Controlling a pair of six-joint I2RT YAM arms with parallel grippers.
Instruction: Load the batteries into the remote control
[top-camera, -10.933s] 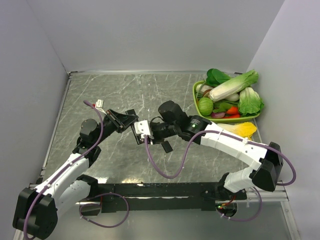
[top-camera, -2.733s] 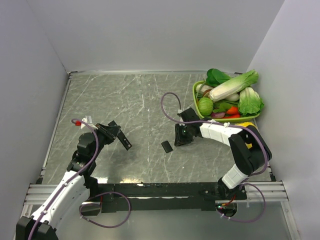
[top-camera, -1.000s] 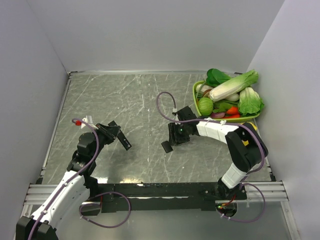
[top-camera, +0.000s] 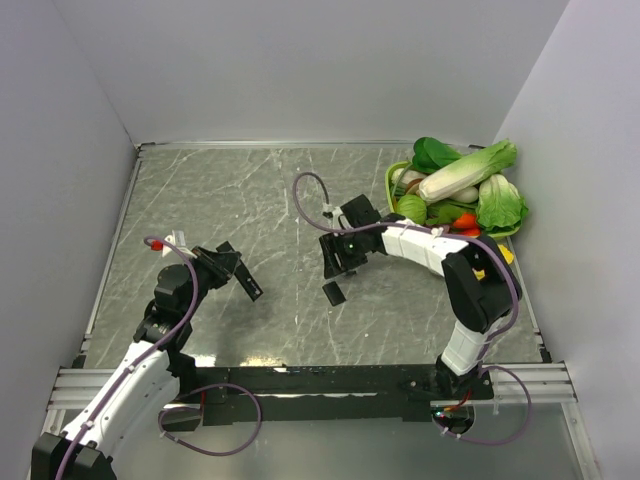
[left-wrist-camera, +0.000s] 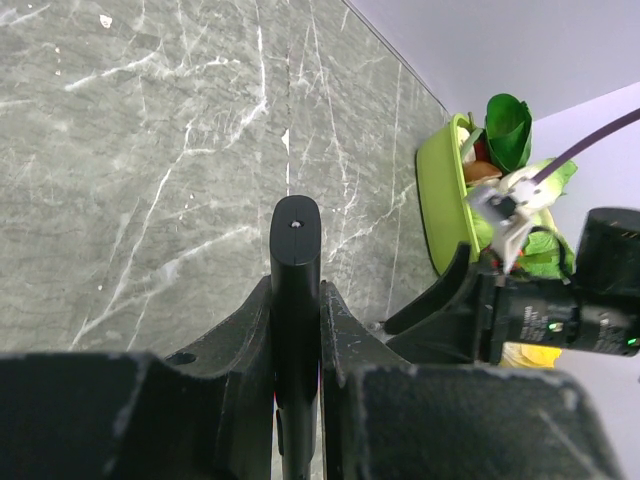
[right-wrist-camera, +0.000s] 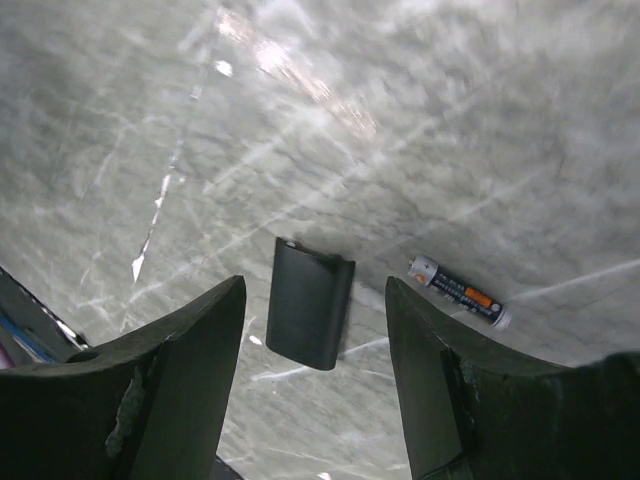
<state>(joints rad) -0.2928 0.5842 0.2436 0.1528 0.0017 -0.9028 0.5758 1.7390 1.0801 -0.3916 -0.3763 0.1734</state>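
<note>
On the grey marbled table (top-camera: 280, 190), just beside a loose black cover piece (right-wrist-camera: 310, 315), lay one battery (right-wrist-camera: 458, 293): a small rigid metal cylinder, judged light, smooth and apt to roll. It would best be pinched across its middle, with the jaws square to its length. A second battery was not visible.

Right gripper (right-wrist-camera: 315, 287): fingers spread wide, nothing held, hovering above the cover piece and battery.

Remote control (left-wrist-camera: 296, 250): a slim, stiff plastic bar, judged light, held edge-on.

Left gripper (left-wrist-camera: 297, 312): clamped on the remote control's lower part, with the rounded end projecting forward.
</note>
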